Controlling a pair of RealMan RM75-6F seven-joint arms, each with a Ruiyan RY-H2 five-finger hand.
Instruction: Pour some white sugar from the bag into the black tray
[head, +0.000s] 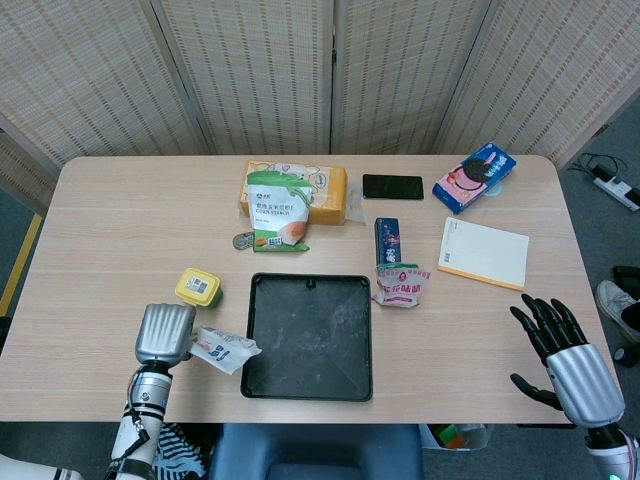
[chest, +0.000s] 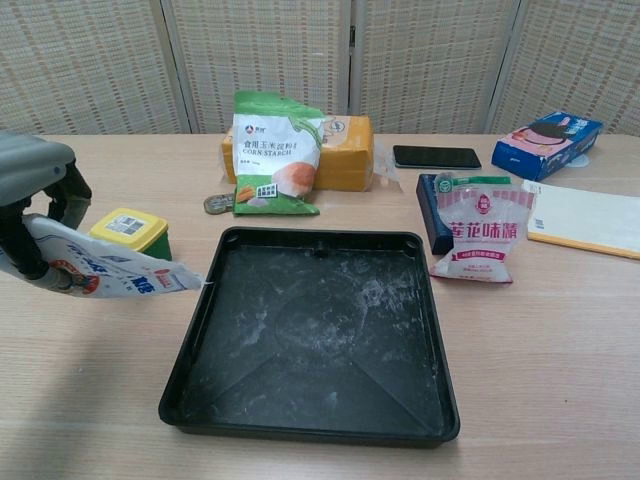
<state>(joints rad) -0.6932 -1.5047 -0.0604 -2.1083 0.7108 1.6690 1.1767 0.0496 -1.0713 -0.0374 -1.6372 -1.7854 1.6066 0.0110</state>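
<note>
The black tray (head: 308, 336) (chest: 312, 335) lies at the table's front middle, with a thin white dusting on its floor. My left hand (head: 165, 332) (chest: 35, 190) grips the white sugar bag (head: 225, 347) (chest: 105, 270) just left of the tray. The bag is held off the table and tilted, its far end pointing down at the tray's left rim. My right hand (head: 565, 355) hangs at the table's front right corner, fingers spread, holding nothing; the chest view does not show it.
A yellow-lidded jar (head: 199, 287) (chest: 130, 231) stands behind the left hand. A corn starch bag (head: 278, 212), an orange box (head: 325, 192), a phone (head: 392, 186), a blue cookie box (head: 474, 176), a notepad (head: 484, 252), a dark blue box (head: 388, 240) and a pink-and-white packet (head: 401, 286) lie beyond and right of the tray.
</note>
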